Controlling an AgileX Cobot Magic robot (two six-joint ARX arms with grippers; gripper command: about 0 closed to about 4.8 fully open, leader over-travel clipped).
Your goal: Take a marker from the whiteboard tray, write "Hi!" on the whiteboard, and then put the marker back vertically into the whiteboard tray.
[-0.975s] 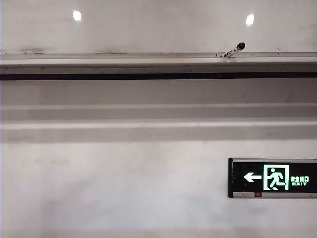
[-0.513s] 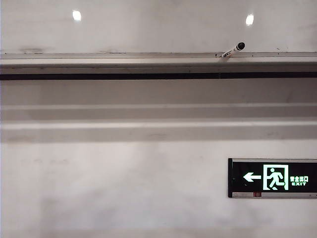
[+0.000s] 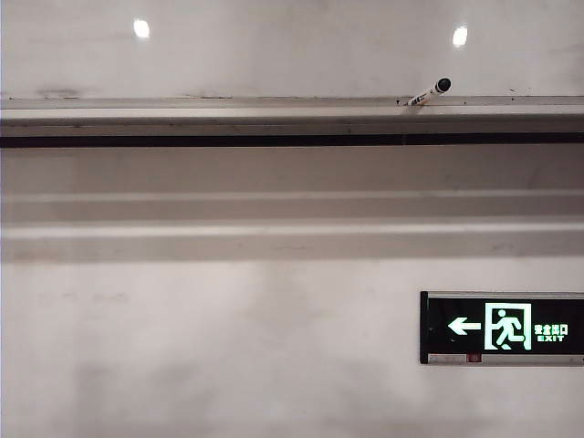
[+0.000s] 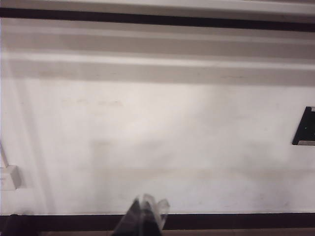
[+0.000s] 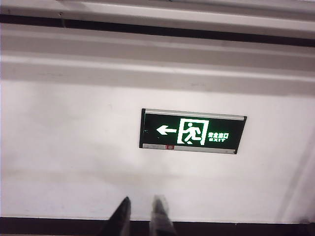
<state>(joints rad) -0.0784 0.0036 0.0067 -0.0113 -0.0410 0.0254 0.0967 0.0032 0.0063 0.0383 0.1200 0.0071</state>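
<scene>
Marker (image 3: 431, 93) leans in tray (image 3: 228, 102); left tool (image 4: 147, 209), right tool (image 5: 140, 209) face wall.

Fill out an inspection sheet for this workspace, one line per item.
Surface: whiteboard glossy, mirrors two round lights; no writing seen.
Job's things: marker stands tilted in the tray, black cap up, leaning right, toward the right end.
Clutter: nothing seen.
Grippers: neither shows in the exterior view. Left gripper faces the bare wall, fingers close together, empty. Right gripper faces the wall below the exit sign, jaws slightly apart, empty.
Cables: a pale line runs to a white box at the wall's edge in the left wrist view.
Surroundings: matt white wall, stepped mouldings, dark skirting.
</scene>
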